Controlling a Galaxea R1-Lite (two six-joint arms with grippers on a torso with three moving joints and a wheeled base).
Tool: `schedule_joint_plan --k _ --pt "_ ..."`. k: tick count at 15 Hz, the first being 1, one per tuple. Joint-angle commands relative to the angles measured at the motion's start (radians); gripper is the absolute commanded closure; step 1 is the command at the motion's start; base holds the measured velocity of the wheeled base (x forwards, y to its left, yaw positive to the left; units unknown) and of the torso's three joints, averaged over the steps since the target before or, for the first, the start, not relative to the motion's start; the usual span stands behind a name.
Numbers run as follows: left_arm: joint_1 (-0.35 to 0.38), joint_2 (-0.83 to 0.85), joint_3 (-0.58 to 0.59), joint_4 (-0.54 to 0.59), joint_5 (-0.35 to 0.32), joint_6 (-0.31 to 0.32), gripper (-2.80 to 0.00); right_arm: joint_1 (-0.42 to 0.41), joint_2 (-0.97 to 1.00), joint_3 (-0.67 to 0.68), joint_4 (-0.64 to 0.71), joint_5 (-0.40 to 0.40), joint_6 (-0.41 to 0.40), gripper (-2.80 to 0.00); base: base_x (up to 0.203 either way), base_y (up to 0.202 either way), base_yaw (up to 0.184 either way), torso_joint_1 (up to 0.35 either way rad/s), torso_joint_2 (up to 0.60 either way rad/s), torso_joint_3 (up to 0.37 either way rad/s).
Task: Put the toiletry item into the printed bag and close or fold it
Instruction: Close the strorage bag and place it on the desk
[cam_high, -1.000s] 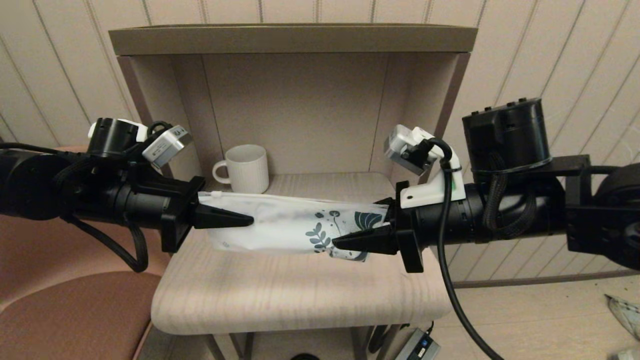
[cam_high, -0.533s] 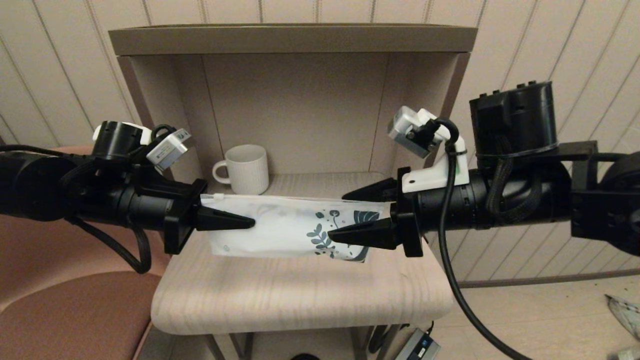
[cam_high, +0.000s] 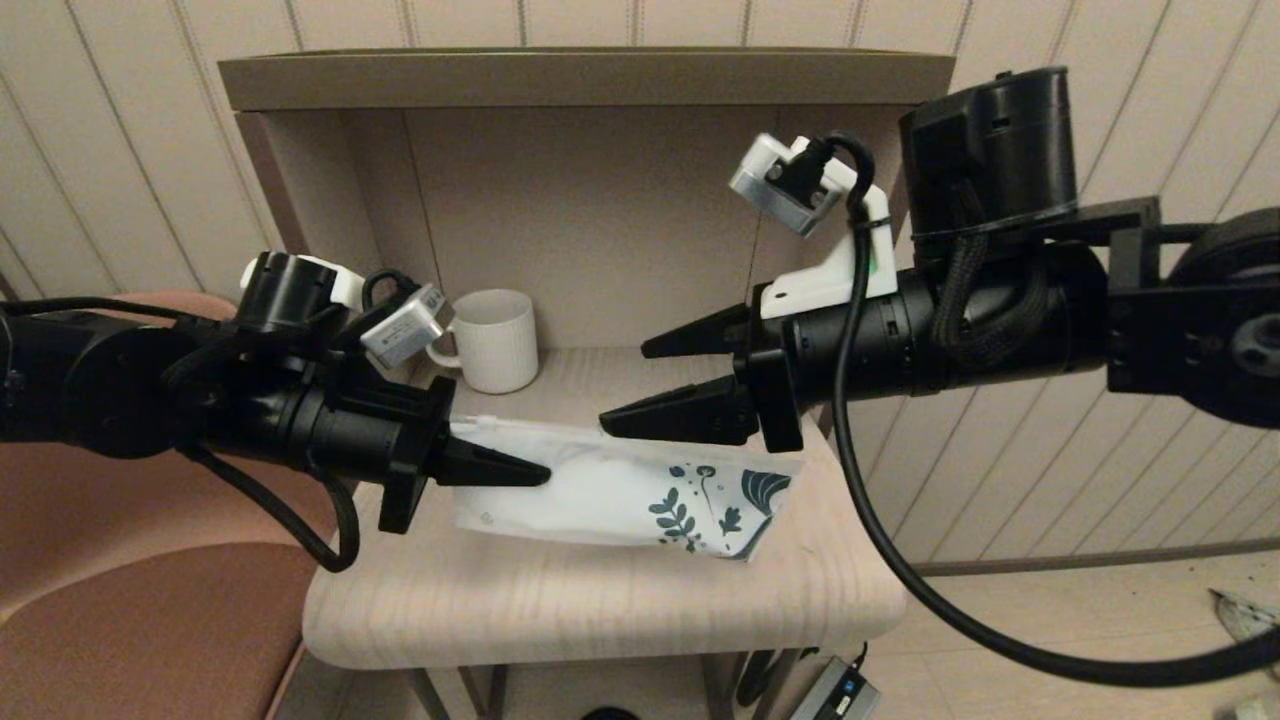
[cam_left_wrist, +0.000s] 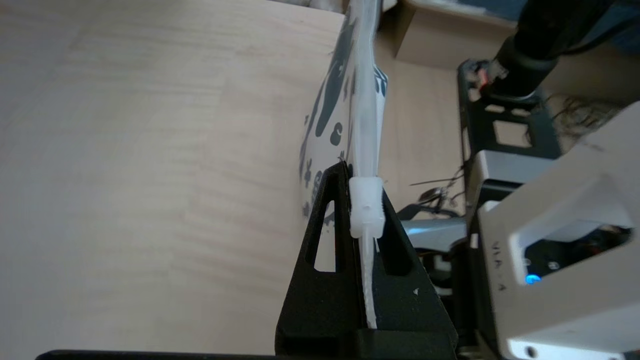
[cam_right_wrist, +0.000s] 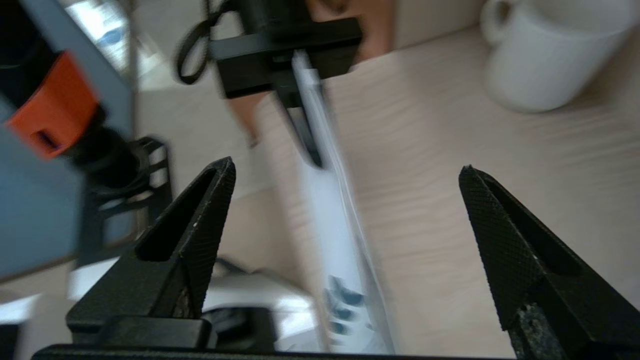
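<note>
The printed bag, a white pouch with a teal leaf print at its right end, hangs just above the wooden shelf board. My left gripper is shut on the bag's zip-top left end. In the left wrist view the white zip slider sits pinched between the black fingers of the left gripper, and the bag runs away edge-on. My right gripper is open above the bag, touching nothing. The right wrist view has the bag below the right gripper. The toiletry item is hidden.
A white ribbed mug stands at the back left of the shelf niche, also seen in the right wrist view. The cabinet's side walls and top enclose the back. A brown chair seat lies at the left.
My right gripper let go of the bag's printed end, opened wide and rose up and left. The left gripper moved right and down with the bag, whose free end dropped.
</note>
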Motion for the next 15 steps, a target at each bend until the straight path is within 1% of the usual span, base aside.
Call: schedule_joint_plan --k 1,2,5,7,9,11,13,15 --pt "-0.021 0.005 -0.014 -0.001 0.01 0.004 0.0 0.013 0.023 -0.04 0.05 0.048 -0.001 -2.8 0.0 0.0 0.0 0.0 0.0 0.0" --pt "-0.028 0.007 -0.024 -0.001 0.019 0.004 0.0 0.014 0.027 -0.043 0.056 0.079 0.001 -2.8 0.0 0.0 0.0 0.0 0.0 0.0" --pt "-0.056 0.031 -0.092 0.019 0.028 -0.002 0.0 0.015 0.021 -0.042 0.092 0.087 -0.003 -2.8 0.0 0.0 0.0 0.0 0.0 0.0" --pt "-0.066 0.035 -0.164 0.087 0.061 -0.004 0.0 0.014 0.022 -0.042 0.086 0.087 -0.006 -2.8 0.0 0.0 0.0 0.0 0.0 0.0" --pt "-0.086 0.045 -0.237 0.201 0.076 -0.005 0.0 0.014 0.024 -0.049 0.081 0.088 -0.015 -2.8 0.0 0.0 0.0 0.0 0.0 0.0" --pt "-0.106 0.076 -0.264 0.217 0.105 -0.005 0.0 0.014 0.019 -0.052 0.081 0.098 -0.027 -2.8 0.0 0.0 0.0 0.0 0.0 0.0" --pt "-0.131 0.101 -0.292 0.226 0.11 -0.006 0.0 0.014 0.021 -0.042 0.081 0.099 -0.059 -2.8 0.0 0.0 0.0 0.0 0.0 0.0" --pt "-0.147 0.115 -0.327 0.267 0.127 -0.007 0.0 0.008 0.031 -0.027 0.081 0.099 -0.085 -2.8 0.0 0.0 0.0 0.0 0.0 0.0"
